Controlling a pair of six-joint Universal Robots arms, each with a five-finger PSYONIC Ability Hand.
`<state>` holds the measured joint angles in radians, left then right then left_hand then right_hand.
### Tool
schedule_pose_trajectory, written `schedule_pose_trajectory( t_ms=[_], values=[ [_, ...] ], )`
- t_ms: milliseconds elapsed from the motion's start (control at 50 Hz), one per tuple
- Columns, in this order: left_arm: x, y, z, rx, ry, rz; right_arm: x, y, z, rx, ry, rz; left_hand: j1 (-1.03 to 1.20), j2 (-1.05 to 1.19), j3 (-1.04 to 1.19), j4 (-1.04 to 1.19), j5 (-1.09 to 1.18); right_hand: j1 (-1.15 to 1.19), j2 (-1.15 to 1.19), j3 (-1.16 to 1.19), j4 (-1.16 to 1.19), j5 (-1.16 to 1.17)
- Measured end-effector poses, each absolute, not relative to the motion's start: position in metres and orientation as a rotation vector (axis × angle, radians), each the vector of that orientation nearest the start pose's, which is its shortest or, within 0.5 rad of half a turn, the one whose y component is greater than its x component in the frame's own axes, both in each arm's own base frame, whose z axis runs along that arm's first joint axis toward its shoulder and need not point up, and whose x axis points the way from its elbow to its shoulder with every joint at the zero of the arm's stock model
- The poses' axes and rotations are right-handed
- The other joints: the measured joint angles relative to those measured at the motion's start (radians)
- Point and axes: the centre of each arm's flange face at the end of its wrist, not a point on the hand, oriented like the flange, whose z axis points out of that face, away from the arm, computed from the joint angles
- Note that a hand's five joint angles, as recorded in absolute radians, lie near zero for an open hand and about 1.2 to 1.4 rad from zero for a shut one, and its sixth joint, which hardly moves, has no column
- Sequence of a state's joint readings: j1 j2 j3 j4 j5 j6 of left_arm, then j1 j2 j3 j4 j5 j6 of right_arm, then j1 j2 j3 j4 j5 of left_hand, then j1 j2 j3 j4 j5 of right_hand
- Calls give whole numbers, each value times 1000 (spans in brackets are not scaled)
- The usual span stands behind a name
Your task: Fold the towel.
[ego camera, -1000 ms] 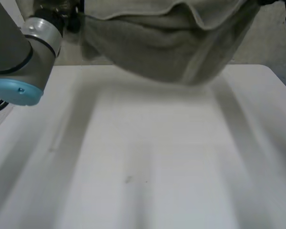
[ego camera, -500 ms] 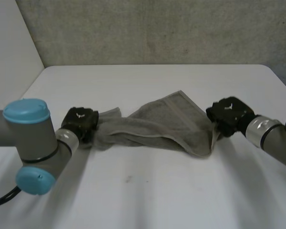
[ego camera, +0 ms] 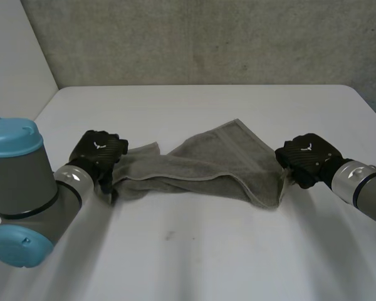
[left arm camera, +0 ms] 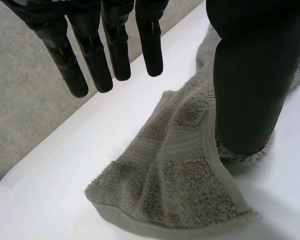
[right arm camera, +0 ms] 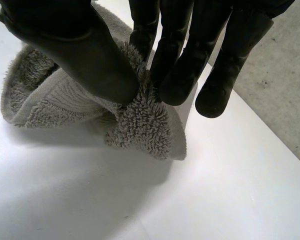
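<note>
A grey-green towel (ego camera: 207,166) lies bunched and loosely doubled across the middle of the white table (ego camera: 194,251). My left hand (ego camera: 99,152) is at the towel's left end. In the left wrist view its fingers (left arm camera: 97,55) are straight and spread above the table, and the thumb (left arm camera: 250,75) hangs just over the towel's corner (left arm camera: 185,185), which lies flat and free. My right hand (ego camera: 307,157) is at the towel's right end. In the right wrist view it (right arm camera: 175,60) pinches a fluffy fold of the towel (right arm camera: 140,125) between its thumb and fingers.
A grey wall (ego camera: 194,37) rises behind the table's far edge. Bare tabletop stretches in front of the towel and behind it. Both forearms lie low over the table at either side.
The towel, held up close to the head camera a second ago, has come down onto the table. My left hand has opened and released its end; the right keeps its pinch.
</note>
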<state>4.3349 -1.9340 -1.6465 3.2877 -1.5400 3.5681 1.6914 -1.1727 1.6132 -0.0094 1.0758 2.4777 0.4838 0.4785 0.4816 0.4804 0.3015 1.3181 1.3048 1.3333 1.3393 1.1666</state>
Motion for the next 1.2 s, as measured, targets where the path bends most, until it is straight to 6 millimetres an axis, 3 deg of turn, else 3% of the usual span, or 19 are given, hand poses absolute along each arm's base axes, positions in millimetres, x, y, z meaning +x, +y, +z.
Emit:
schedule_pose_trajectory(
  t_ms=[260, 560, 780, 1040, 1200],
  values=[
    [-255, -281, 162, 979, 2371, -1838, 212, -301, 170, -1318, 2137, -1685, 18, 26, 22, 23, 30, 0, 0, 0, 0, 0],
    [-255, -281, 151, 774, 2547, -1864, 212, -299, 165, -1323, 2144, -1669, 6, 8, 6, 6, 5, 0, 0, 0, 0, 0],
    [-247, -291, 128, 647, 2506, -1806, 212, -298, 163, -1326, 2145, -1665, 6, 8, 6, 6, 5, 0, 0, 0, 0, 0],
    [-237, -300, 129, 523, 2419, -1816, 212, -298, 163, -1327, 2145, -1665, 19, 26, 23, 24, 31, 0, 0, 0, 0, 0],
    [-229, -308, 131, 460, 2378, -1839, 212, -298, 162, -1327, 2146, -1665, 289, 293, 289, 291, 285, 0, 0, 0, 0, 0]
  ],
)
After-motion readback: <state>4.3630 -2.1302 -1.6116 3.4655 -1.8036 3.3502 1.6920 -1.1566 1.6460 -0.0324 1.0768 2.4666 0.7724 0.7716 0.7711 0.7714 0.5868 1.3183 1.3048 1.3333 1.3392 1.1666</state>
